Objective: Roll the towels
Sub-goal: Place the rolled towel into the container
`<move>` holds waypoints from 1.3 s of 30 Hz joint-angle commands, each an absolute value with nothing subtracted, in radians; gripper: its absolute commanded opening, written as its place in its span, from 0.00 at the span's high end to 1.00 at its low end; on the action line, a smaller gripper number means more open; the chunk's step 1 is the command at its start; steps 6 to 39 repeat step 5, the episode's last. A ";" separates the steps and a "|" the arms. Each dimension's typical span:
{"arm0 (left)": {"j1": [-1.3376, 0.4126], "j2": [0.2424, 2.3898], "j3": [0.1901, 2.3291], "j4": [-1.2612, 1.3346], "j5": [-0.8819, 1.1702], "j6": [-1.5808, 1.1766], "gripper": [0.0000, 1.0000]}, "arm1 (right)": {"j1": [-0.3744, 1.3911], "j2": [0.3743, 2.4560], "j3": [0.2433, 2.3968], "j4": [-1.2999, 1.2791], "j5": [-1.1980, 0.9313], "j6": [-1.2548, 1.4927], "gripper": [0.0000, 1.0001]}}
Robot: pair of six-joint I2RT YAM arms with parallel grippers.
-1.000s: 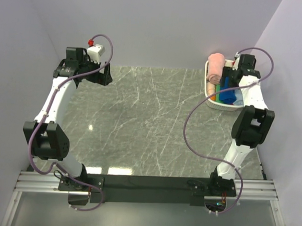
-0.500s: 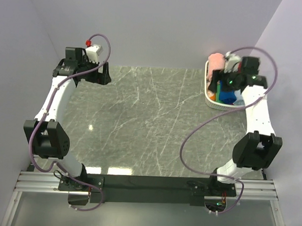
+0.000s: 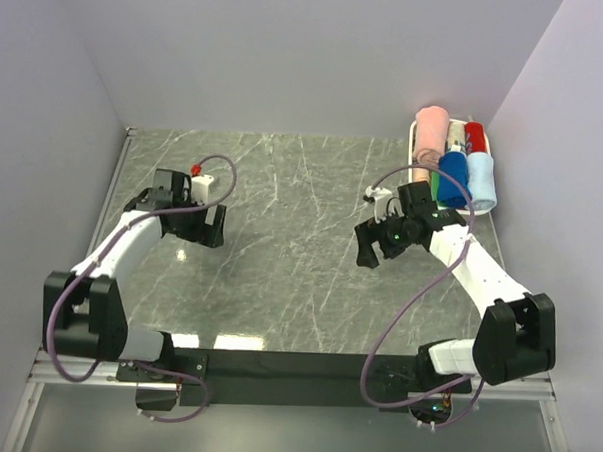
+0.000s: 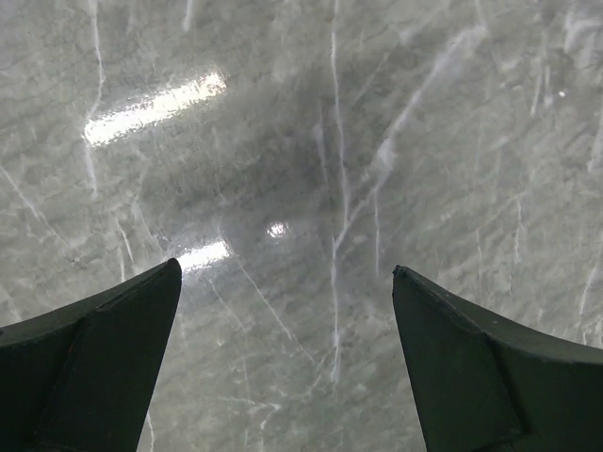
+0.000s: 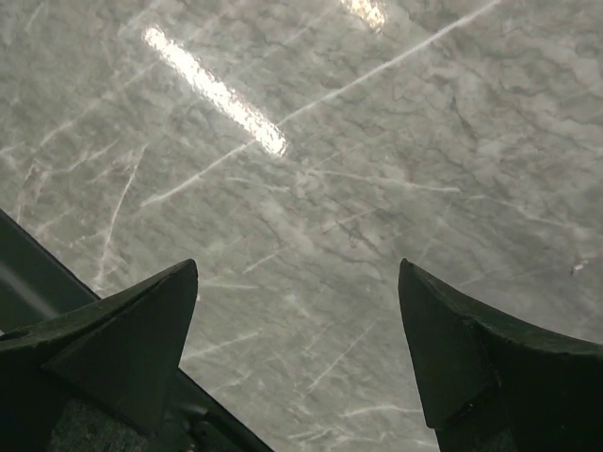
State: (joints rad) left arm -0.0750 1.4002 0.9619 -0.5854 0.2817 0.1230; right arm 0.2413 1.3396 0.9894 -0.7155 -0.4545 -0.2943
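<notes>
Both blue towels at upper right of top view, nearer the right arm

Pale blue towel (image 3: 481, 181) + royal blue towel (image 3: 451, 179): tight rolls, side by side and touching, in white basket (image 3: 493, 144) at upper right of frame, long axes up-down in frame, just right of pink roll (image 3: 431, 132) and below red roll (image 3: 474, 133). Right gripper (image 3: 372, 251): wide open, empty, over bare marble table (image 3: 283, 185) right of centre; towels up and right of its fingers, near but apart. Left gripper (image 3: 199, 234): wide open, empty, left of centre, well apart from basket. Wrist views: only marble between fingers. Judgement: both look rolled and stowed already; any further reach suits right arm, up-right, closing across roll axis.
</notes>
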 commanded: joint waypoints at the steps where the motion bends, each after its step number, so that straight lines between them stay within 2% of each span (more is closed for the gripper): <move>1: -0.083 1.309 0.933 -0.511 0.267 0.141 0.01 | 0.259 1.292 0.980 -0.621 -0.434 -0.255 0.07; 39: -0.083 1.281 0.940 -0.505 0.268 0.126 0.01 | 0.259 1.284 0.988 -0.646 -0.430 -0.278 0.05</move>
